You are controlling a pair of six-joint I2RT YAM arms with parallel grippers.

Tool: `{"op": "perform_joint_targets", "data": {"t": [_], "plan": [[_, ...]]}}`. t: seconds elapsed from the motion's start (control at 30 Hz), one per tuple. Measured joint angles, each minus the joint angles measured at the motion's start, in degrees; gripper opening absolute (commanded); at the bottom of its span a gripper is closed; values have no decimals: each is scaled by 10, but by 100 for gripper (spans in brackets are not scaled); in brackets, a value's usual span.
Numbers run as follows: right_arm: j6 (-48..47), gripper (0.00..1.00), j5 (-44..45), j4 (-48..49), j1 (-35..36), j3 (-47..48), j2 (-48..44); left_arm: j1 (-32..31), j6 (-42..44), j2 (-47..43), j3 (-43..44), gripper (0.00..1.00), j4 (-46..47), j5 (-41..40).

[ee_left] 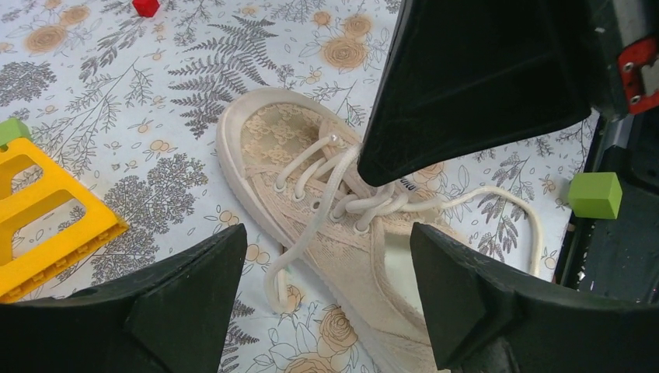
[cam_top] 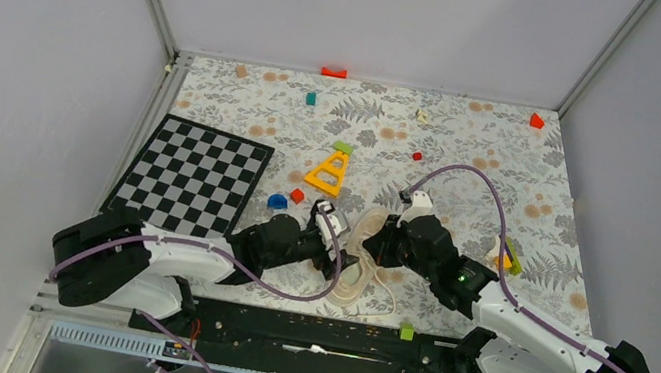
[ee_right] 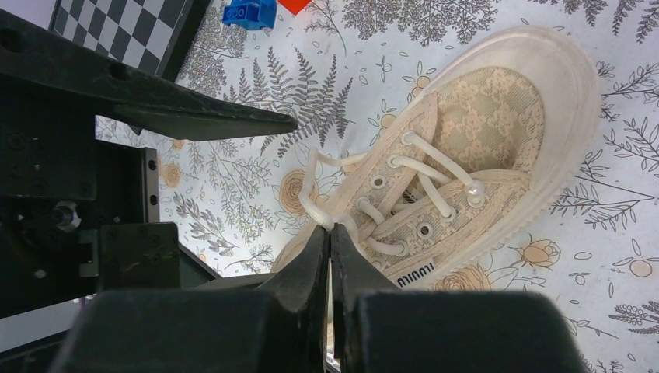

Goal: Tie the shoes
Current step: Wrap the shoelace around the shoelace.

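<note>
My left fingers (ee_left: 194, 291) are hovering wide apart and empty above the sneaker (ee_left: 284, 136) on the tabletop (ee_left: 116, 101). My right fingers (ee_right: 307, 268) are pinching its lace (ee_right: 317, 211), closed tight.

Light was bright, even & diffuse in all 3 views, seemingly from above; no glare. Top view was sharp, w/ soft, short shadows on the table (cam_top: 473, 160) under the arms (cam_top: 194, 250). Left wrist view: sneaker (ee_left: 342, 256) & laces (ee_left: 373, 203) were crisp but pale-on-pale, low contrast. Fingers (ee_left: 186, 303) of left gripper (ee_left: 328, 233) were near-black, w/ little detail. Right wrist view: right gripper (ee_right: 328, 233) sat close to lens, slightly soft.
</note>
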Motion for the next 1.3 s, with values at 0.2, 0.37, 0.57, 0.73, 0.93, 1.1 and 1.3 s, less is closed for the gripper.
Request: {"op": "perform_joint_targets", "data": {"t": [0.2,0.37,0.57,0.73,0.93,1.1,1.3], "plan": [[0,0,-1,0,0,0,0,0,8,34,2,84,21,9],[2,0,-1,0,0,0,0,0,6,53,6,75,38,15],[3,0,-1,0,0,0,0,0,-22,76,11,68,73,41],[4,0,-1,0,0,0,0,0,-45,91,11,55,94,58],[4,0,-1,0,0,0,0,0,-71,107,11,37,114,56],[4,0,-1,0,0,0,-3,0,-87,116,11,30,134,47],[4,0,0,0,0,0,-10,0,-99,127,12,19,147,48]]}}
